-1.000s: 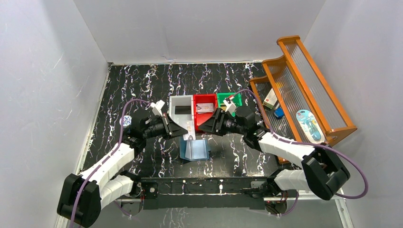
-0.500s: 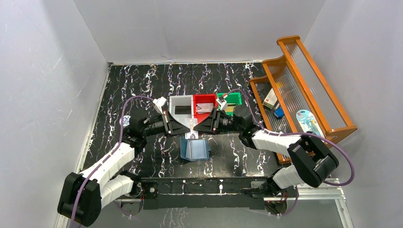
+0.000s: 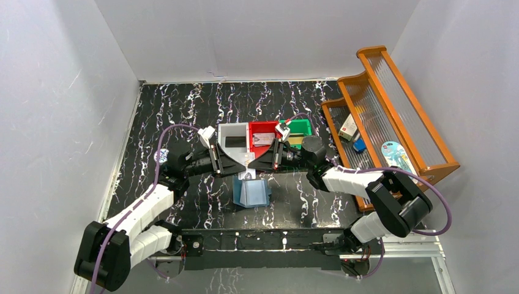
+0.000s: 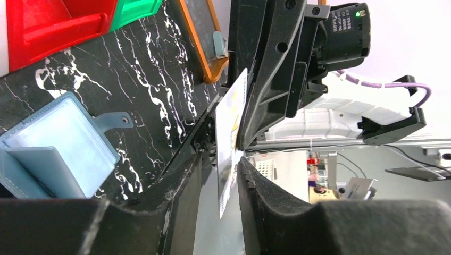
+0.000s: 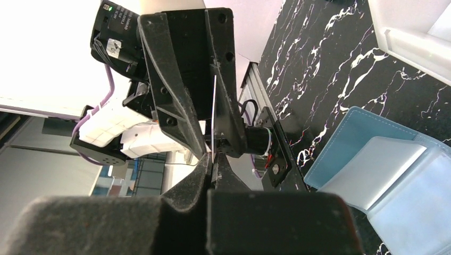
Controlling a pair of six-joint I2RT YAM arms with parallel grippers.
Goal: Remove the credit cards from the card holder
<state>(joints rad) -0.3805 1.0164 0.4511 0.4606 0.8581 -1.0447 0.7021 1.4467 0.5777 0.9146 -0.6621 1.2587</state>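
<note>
Closest to your arm bases, the card holder (image 3: pixel 251 192) is lying open on the black marbled tabletop (image 3: pixel 183 110). Its pale blue inside faces up and the snap tab sticks out to one side. It's flat on the surface and neither arm is touching it.

Just beyond it and higher up, your two arms meet tip to tip with a pale card (image 4: pixel 232 133) standing on edge between them, clear of the tabletop. Your right fingers (image 5: pixel 194 183) are pressed together on one end of it, a proper pinch. From the right wrist cam the card is just a thin white line running down into that pinch. Your left fingers (image 4: pixel 266 202) sit either side of the other end, a little spread. There's a sliver of gap on at least one side, though from that angle I honestly can't tell if the other pad is touching the card. The card has some yellowish print, too blurry to read.

Past the fingers there's a row of three bins:
- the white bin (image 3: pixel 226 130) has a black card (image 3: pixel 234 141) lying flat in it
- the red bin (image 3: pixel 257 127) has a grey card (image 3: pixel 264 139) in it
- the green bin (image 3: pixel 301 127) is partly behind your right arm

Off to the right, the wooden rack (image 3: pixel 372 51) holds a white-and-red box (image 3: pixel 349 127) and a small blue block (image 3: pixel 359 145) on its lower level.
</note>
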